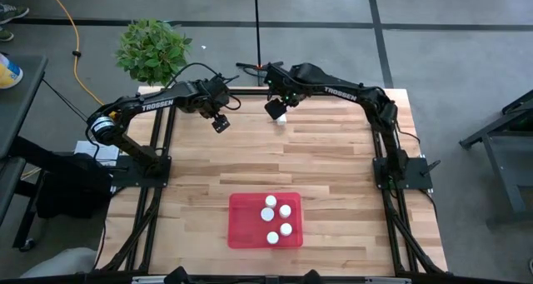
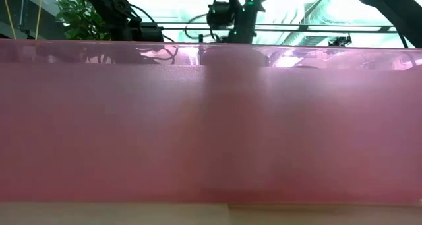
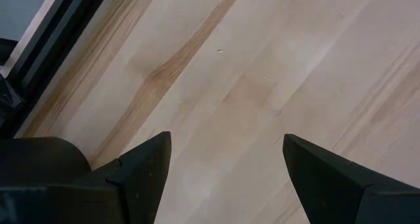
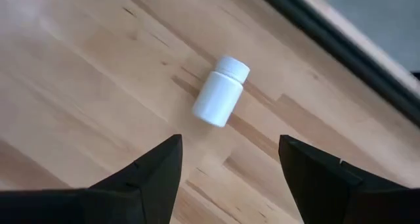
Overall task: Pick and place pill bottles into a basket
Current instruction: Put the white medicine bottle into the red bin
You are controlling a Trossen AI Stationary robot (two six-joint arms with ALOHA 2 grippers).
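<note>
Wooden table (image 1: pixel 333 159): right gripper (image 4: pixel 230 161) spread above lying pill bottle (image 4: pixel 221 91); left gripper (image 3: pixel 226 168) spread, idle at far edge.

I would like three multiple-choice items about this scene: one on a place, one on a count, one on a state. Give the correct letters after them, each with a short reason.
1. Where is the white pill bottle that is outside the red tray?
A. At the table's far edge, under the right claw
B. Beside the tray
C. Under the left claw

2. How many white caps show in the tray?
A. Two
B. Five
C. Eight

3. What is the state of the right claw?
A. Shut on a bottle
B. Open, holding nothing
C. Hidden from every view

Answers:
1. A, since the high view puts the right claw over that bottle near the far edge.
2. B, since five caps can be counted in the high view.
3. B, since the right wrist view shows both fingers spread apart, the bottle lying on the wood beyond them.
</note>
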